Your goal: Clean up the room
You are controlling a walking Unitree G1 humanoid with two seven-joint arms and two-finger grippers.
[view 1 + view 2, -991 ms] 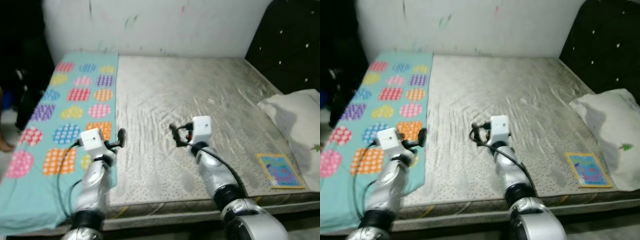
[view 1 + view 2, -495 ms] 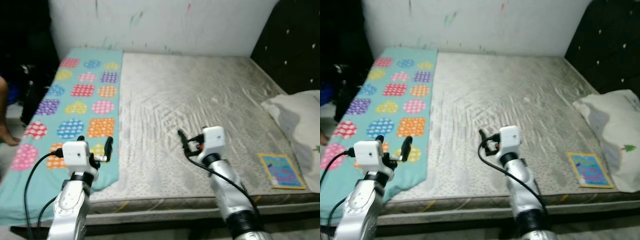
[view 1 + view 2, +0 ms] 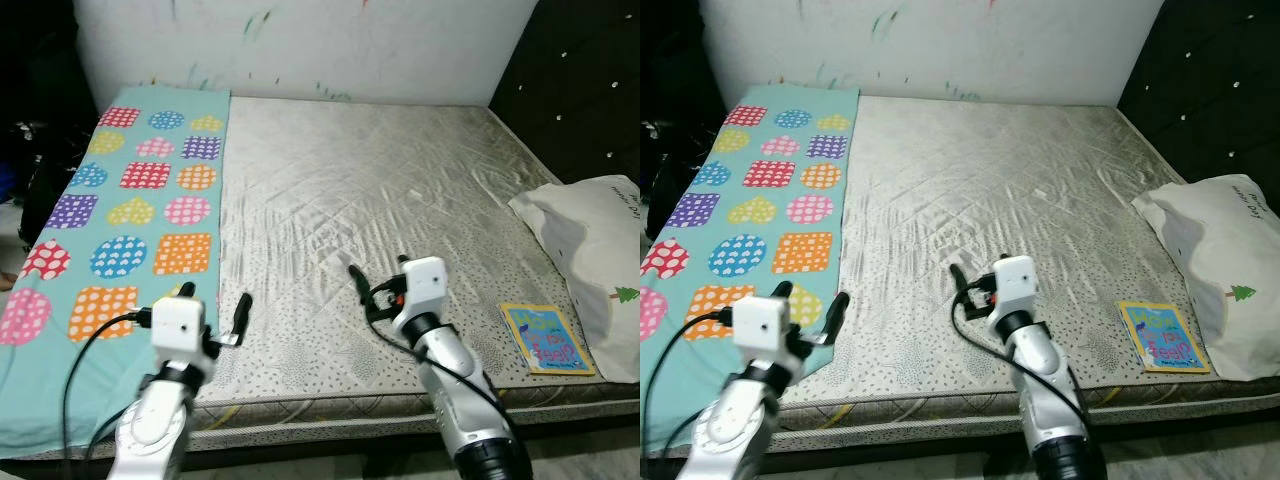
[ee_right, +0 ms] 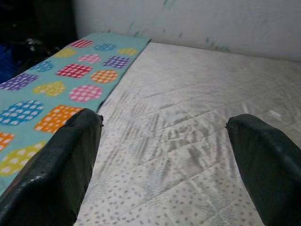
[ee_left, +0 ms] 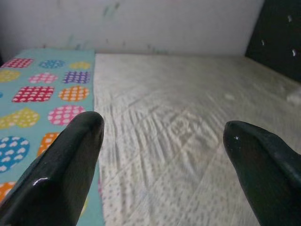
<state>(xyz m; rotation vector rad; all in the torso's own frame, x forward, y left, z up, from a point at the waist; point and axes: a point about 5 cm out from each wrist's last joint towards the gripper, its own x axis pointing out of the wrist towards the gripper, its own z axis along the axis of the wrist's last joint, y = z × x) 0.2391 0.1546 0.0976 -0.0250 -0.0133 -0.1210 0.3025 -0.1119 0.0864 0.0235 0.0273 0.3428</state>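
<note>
Left eye view: the robot stands at the long side of a bed (image 3: 380, 200), both arms raised over the near edge of the bare grey mattress. Compared with a second ago, the whole scene has slid in the frame, so the head camera has moved; the bed's contents lie as they did. The left end effector (image 3: 213, 305), which hovered at the seam between sheet and mattress, has swung out over the sheet and come back to that seam, lower in the picture. The right end effector (image 3: 377, 280) has moved nearer the front edge of the mattress. Both hold nothing: in each wrist view the two black fingers (image 5: 61, 165) stand wide apart, with only bedding between them.

That suggests the tidying is at an approach stage, with no item yet picked up. The likeliest things to deal with are the patterned sheet (image 3: 120, 215), spread along the robot's left side of the bed, and the booklet (image 3: 546, 338), lying flat near the right front corner, just beside the pillow (image 3: 592, 250) and well apart from either end effector.

Counted: one bed, one patterned sheet, one booklet, one white pillow against the dark headboard (image 3: 575, 90), two end effectors, both empty.
</note>
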